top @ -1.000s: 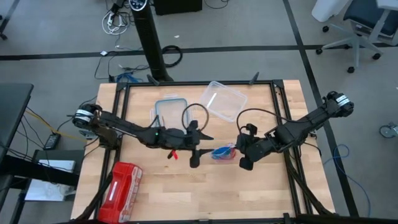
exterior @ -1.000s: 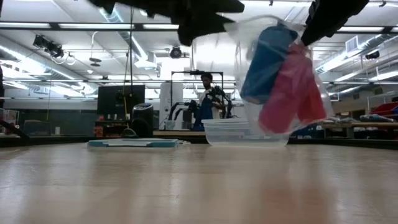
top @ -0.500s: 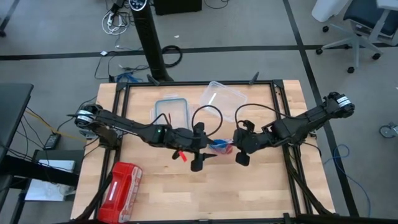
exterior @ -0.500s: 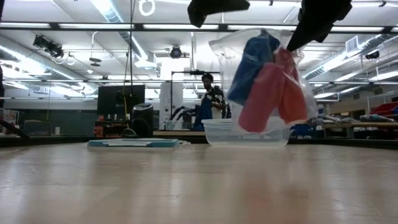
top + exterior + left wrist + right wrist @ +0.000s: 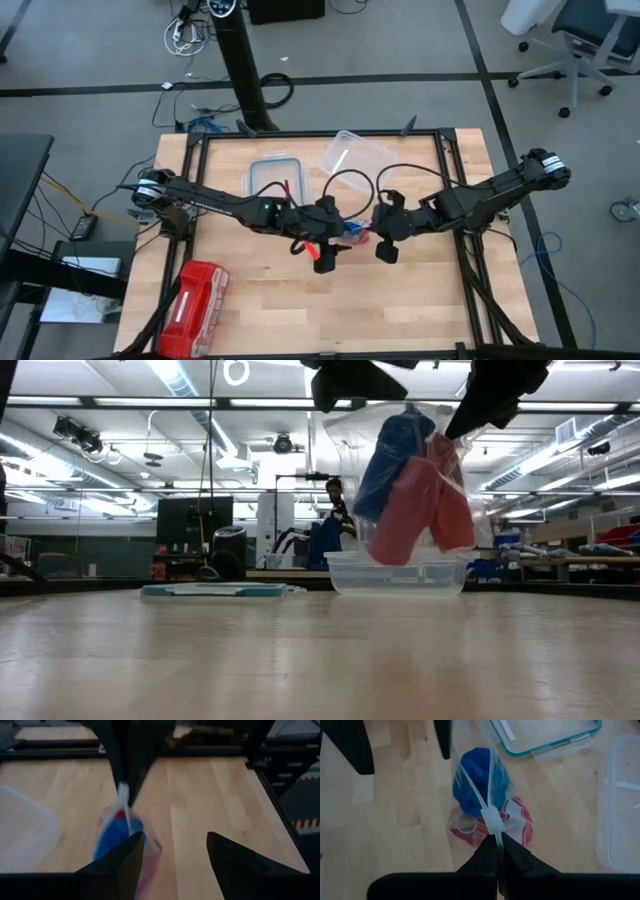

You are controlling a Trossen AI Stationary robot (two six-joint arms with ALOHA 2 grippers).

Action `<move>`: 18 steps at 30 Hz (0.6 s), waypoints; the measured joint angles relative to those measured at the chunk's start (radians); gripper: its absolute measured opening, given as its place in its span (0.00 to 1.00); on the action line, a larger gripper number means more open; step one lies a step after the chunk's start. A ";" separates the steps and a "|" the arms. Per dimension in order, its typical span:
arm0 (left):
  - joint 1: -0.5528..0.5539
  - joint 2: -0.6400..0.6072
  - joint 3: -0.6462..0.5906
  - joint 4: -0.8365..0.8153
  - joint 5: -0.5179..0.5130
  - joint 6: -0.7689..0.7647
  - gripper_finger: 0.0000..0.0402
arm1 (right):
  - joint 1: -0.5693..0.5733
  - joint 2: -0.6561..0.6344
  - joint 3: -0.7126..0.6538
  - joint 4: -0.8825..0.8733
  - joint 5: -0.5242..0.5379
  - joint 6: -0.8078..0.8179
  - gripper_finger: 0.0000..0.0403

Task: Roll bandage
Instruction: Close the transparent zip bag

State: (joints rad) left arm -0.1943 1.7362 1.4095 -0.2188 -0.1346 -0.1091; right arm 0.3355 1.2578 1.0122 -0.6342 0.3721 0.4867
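Note:
The bright blue bandage (image 5: pixel 479 777), rolled up, sits inside a clear zip bag (image 5: pixel 410 480) together with red-pink rolls (image 5: pixel 420 510). The bag hangs over the middle of the table from my right gripper (image 5: pixel 499 842), which is shut on its top. My left gripper (image 5: pixel 174 840) stands open right beside the bag, at its upper part. One of its fingers (image 5: pixel 120 865) is in front of the bag's side. In the high view the two grippers face each other, left (image 5: pixel 327 250) and right (image 5: pixel 385 238), with the bag (image 5: pixel 355 237) between them. My right gripper pinches the bag's zip edge (image 5: pixel 496 832) between its two shut fingers, right by the white slider (image 5: pixel 492 822). The fingers slant down from the table's right side. The bag hangs below them, clear of the table, the rolls sagging in its bottom. Whether my left gripper touches the bag, I cannot tell.
A clear plastic tub (image 5: pixel 355 160) and its teal-rimmed lid (image 5: pixel 275 180) lie at the table's far side. A red zip pouch (image 5: pixel 195 295) lies near the front left corner. Bare wood (image 5: pixel 400 310) spreads at the near side. A person (image 5: pixel 330 520) stands in the room behind.
My left gripper has gone toward the bag, tipping up from pointing steeply down to a flatter slant, still open. My right gripper has carried the bag a little toward the table's left. The bag has swung with it and stays clear of the table.

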 joint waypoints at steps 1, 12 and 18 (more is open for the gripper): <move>0.003 0.003 0.007 0.007 -0.006 0.002 0.55 | 0.000 0.001 0.000 0.000 -0.001 -0.001 0.00; 0.017 0.028 0.013 -0.002 -0.099 0.031 0.55 | 0.000 0.002 0.000 0.020 0.008 -0.020 0.00; 0.019 0.043 0.012 -0.023 -0.133 0.083 0.55 | 0.000 0.002 0.000 0.065 0.008 -0.050 0.00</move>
State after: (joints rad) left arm -0.1757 1.7789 1.4218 -0.2418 -0.2680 -0.0262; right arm 0.3359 1.2594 1.0119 -0.5691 0.3805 0.4363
